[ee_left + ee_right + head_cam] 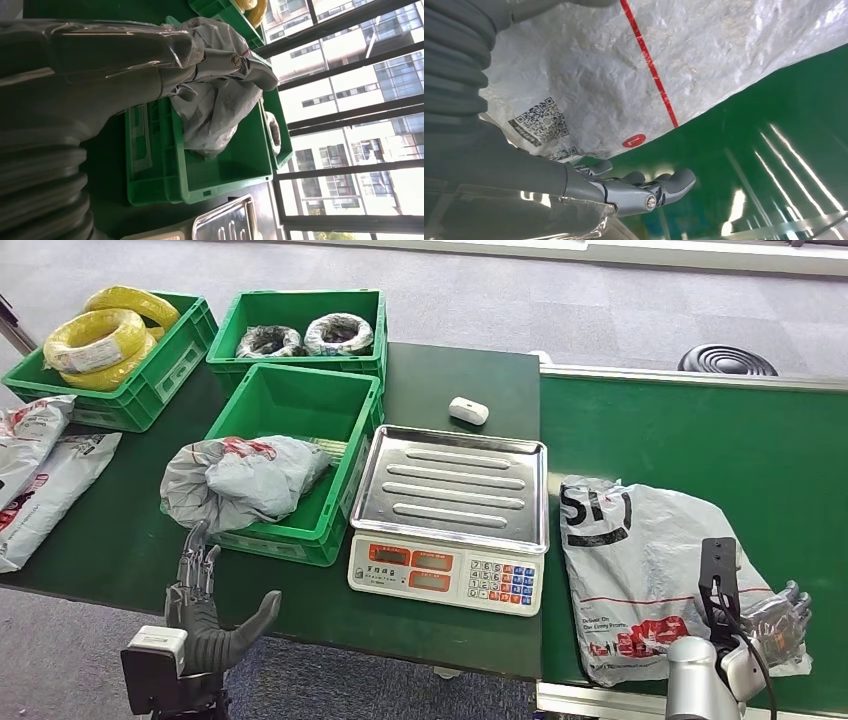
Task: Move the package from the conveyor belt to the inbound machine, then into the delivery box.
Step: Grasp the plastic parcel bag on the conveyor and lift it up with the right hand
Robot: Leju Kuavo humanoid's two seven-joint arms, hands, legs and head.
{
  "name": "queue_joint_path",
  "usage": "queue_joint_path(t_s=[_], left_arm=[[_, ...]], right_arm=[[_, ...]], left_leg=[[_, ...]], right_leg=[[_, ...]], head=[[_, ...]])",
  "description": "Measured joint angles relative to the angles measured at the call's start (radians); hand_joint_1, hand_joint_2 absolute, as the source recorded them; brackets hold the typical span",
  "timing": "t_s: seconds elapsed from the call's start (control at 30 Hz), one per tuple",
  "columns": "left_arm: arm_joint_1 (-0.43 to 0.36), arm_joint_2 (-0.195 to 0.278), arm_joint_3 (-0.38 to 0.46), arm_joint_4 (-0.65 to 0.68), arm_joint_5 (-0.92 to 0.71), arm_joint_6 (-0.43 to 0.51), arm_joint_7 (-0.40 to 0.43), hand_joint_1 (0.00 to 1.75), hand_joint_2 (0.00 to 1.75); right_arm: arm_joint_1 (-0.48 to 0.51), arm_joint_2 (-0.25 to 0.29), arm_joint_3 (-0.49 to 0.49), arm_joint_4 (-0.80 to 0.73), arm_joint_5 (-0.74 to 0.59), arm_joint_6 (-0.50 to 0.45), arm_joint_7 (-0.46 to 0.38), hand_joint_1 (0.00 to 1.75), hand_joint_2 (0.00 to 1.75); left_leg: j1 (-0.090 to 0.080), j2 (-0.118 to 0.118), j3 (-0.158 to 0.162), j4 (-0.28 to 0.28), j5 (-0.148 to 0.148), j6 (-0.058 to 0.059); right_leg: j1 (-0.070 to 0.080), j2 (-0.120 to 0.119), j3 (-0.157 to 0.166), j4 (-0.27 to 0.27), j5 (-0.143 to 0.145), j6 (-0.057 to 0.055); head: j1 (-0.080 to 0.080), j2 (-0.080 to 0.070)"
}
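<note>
We're at the pick stage, by our read: the package (655,565), a white poly bag w/ red and black print, lies flat on the green conveyor belt (720,430), at abt 4 o'clock in the head view, just right of the scale (452,512) that we take for the inbound machine. Its long axis runs roughly 11-to-5, from the black-print end near the scale down to the crumpled corner at the belt's near edge.

Our right hand (780,618) sits at that 5 o'clock corner, at the bag's right-hand edge. In the right wrist view the fingers (669,184) are curled loosely, just beside the bag's rim w/ green belt showing between; nothing is pinched. We call it unclosed, not yet gripping. The bag lies toward 10 o'clock from those fingers, so the coming move likely needs a reach in and under that edge.

Our left hand (205,610) hangs at 7 o'clock off the table's near edge, fingers spread, holding nothing. It's well apart from the package; the right hand is far nearer.

A green delivery box (285,455) at 10 o'clock from the scale already has a grey bag (240,475) draped over its near-left corner.
</note>
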Motion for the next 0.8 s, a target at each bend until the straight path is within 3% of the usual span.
queue_joint_path(t_s=[0.23, 0.53, 0.8], left_arm=[[0.029, 0.004, 0.015, -0.037, -0.001, 0.009, -0.004, 0.0, 1.75], [0.049, 0.004, 0.032, -0.07, -0.016, 0.018, -0.002, 0.0, 1.75], [0.051, 0.004, 0.041, -0.074, -0.016, 0.012, -0.002, 0.0, 1.75]], right_arm=[[0.068, 0.094, 0.049, -0.171, 0.014, 0.024, -0.023, 1.65, 1.75], [0.205, 0.216, 0.152, -0.452, 0.014, 0.035, -0.042, 1.68, 1.75], [0.276, 0.253, 0.203, -0.612, 0.014, 0.035, -0.028, 1.67, 1.75]], left_leg=[[0.001, 0.0, 0.0, 0.0, 0.0, 0.0], [0.001, -0.002, 0.0, 0.0, 0.0, 0.0], [0.001, -0.002, 0.0, 0.0, 0.0, 0.0]], right_leg=[[0.001, 0.0, -0.001, 0.0, 0.0, 0.0], [0.001, -0.001, 0.0, 0.0, -0.001, 0.0], [0.001, -0.001, 0.0, 0.0, -0.001, 0.0]], head=[[0.0, 0.0], [0.0, 0.0], [0.0, 0.0]])
